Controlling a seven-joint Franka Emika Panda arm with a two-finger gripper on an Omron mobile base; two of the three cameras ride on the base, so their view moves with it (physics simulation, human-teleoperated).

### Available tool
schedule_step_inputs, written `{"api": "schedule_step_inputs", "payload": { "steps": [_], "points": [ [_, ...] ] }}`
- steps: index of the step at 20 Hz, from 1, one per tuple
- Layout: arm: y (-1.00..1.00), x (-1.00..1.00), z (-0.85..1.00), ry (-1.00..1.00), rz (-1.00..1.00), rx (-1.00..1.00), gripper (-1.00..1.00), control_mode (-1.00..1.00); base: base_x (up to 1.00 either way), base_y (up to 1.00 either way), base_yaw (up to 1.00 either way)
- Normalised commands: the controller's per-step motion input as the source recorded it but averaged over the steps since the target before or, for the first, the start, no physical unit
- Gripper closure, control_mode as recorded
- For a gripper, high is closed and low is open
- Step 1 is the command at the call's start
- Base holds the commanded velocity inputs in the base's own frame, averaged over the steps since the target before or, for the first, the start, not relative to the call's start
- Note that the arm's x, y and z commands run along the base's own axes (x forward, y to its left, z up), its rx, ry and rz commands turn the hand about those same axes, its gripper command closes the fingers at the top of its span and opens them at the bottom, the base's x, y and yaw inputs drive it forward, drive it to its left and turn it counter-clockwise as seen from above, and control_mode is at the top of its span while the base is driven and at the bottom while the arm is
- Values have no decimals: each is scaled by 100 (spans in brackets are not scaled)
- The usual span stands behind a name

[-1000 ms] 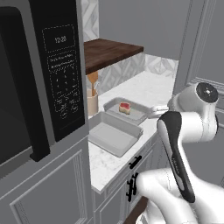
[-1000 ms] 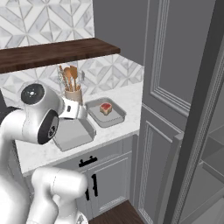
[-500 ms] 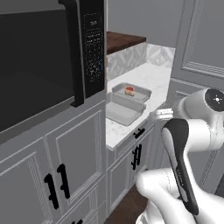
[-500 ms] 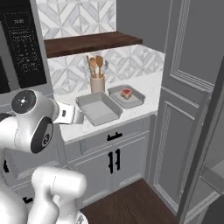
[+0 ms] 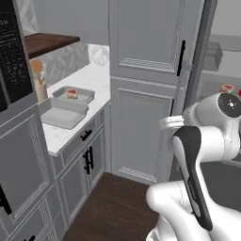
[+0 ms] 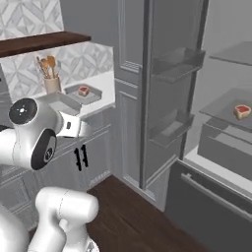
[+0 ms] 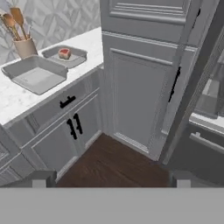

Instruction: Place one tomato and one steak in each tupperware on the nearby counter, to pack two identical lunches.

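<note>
Two grey tupperware trays sit on the white counter (image 7: 13, 99). The farther tupperware (image 7: 75, 60) (image 5: 82, 97) (image 6: 92, 94) holds a red steak (image 7: 64, 53) (image 5: 72, 93) (image 6: 83, 91). The nearer tupperware (image 7: 37, 75) (image 5: 61, 114) looks empty. A second steak (image 6: 241, 111) (image 5: 227, 88) lies on a glass shelf inside the open fridge on the right. The edge of a red tomato is in view beside it. My gripper (image 7: 111, 179) hangs open over the wooden floor, well away from the counter, with nothing between its fingertips (image 7: 41, 178).
A pot of wooden utensils (image 7: 24, 43) (image 6: 50, 81) stands behind the trays. A tall grey pantry cabinet (image 5: 146, 89) separates the counter from the open fridge, whose door shelves (image 6: 174, 64) jut out. A dark wooden shelf (image 6: 39, 42) hangs above the counter.
Both base views have swung right as the base moved: the microwave slid out at the left, and the pantry and open fridge came in. The gripper stayed open.
</note>
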Motion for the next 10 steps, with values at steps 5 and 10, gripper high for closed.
{"api": "schedule_step_inputs", "payload": {
  "steps": [5,10],
  "points": [
    [0,0,0,0,0,0,-100,100,-28,-78,-49],
    [0,0,0,0,0,0,-100,100,29,-70,-43]
  ]
}}
